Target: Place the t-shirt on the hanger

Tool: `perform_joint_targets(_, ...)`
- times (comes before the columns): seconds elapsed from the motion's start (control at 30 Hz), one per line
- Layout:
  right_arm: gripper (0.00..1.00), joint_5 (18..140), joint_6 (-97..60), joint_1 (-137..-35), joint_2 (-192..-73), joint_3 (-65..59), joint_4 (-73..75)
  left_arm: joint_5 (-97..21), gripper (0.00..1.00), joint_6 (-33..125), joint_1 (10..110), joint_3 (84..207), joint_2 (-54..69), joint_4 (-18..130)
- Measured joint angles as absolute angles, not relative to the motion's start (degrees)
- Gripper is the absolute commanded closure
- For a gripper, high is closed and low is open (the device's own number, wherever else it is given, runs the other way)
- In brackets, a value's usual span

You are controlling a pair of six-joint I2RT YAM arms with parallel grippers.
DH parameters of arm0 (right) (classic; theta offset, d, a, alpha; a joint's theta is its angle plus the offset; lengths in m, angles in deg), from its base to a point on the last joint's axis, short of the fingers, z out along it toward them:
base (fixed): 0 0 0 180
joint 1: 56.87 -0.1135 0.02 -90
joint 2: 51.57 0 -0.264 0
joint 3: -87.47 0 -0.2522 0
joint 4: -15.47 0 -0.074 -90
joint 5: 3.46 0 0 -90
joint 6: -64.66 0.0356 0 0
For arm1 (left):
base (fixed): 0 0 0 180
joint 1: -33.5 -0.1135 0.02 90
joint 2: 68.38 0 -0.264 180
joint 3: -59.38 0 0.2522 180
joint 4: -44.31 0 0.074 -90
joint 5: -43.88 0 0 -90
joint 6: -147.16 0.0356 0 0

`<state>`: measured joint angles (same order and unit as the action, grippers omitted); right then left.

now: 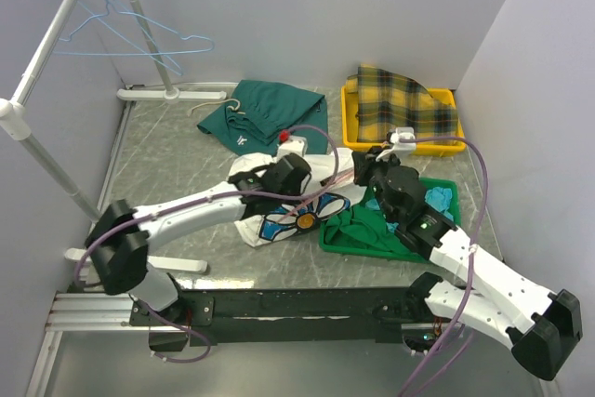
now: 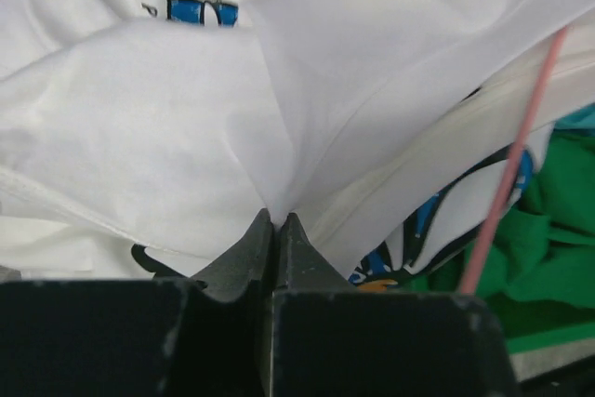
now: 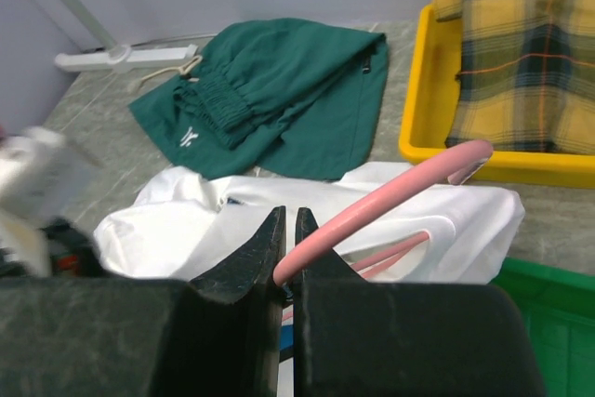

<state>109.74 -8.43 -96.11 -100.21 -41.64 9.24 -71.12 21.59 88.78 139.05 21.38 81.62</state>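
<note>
The white t-shirt [image 1: 307,209] with its blue flower print lies crumpled at the table's middle, partly over the green bin. My left gripper [image 2: 277,218] is shut on a fold of the t-shirt [image 2: 186,118]. My right gripper [image 3: 289,216] is shut on the pink hanger [image 3: 390,194] at its hook, just above the shirt [image 3: 186,220]. A pink wire of the hanger [image 2: 511,174] runs over the printed cloth in the left wrist view, and two wires show through an opening in the shirt in the right wrist view. In the top view both grippers [image 1: 279,174] [image 1: 376,174] sit over the shirt.
A dark green garment [image 1: 265,113] lies behind the shirt. A yellow bin [image 1: 353,132] holds yellow plaid cloth [image 1: 404,104]. A green bin [image 1: 446,188] with green cloth stands at the right. Light blue hangers [image 1: 121,30] hang on a white rack [image 1: 56,34] at the back left.
</note>
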Motion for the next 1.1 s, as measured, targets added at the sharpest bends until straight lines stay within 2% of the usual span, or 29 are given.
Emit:
perform_joint_targets(0.4, 1.0, 125.15, -8.78, -98.27, -108.93, -28.36, 7.93, -56.45, 0.99, 21.83, 78.53, 133.85, -0.88, 78.43)
perform_joint_targets(0.7, 1.0, 133.48, -12.08, -100.0, -115.88, -20.03, 6.24, -52.97, 0.98, 21.81, 77.0, 133.26, -6.25, 80.24)
perform_joint_targets(1.1, 1.0, 138.14, -14.92, -100.39, -118.48, -14.32, 4.21, -53.46, 0.98, 21.59, 76.8, 133.8, -10.93, 83.5)
